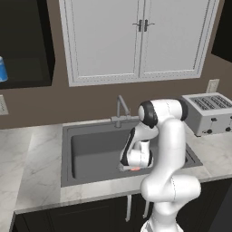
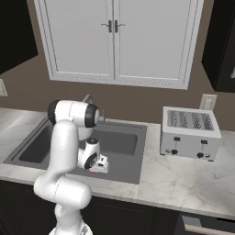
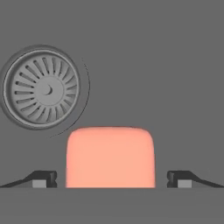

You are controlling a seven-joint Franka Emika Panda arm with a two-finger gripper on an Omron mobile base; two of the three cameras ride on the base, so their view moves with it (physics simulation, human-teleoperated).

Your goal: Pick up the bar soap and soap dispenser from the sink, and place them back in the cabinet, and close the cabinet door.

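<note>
Bar soap (image 3: 110,156) on grey sink (image 3: 166,65) floor

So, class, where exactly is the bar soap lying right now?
The bar soap lies on the sink floor, just beside the round drain, between the open end effector's fingertips in the hand view.

One sink (image 1: 90,131) with one faucet (image 1: 120,108) and one drain ring (image 3: 41,89), one bar soap (image 3: 110,157), one toaster (image 2: 190,133), two white panelled doors (image 1: 141,36), one blue soap dispenser (image 1: 2,69), two wall outlets (image 2: 207,102).
</note>
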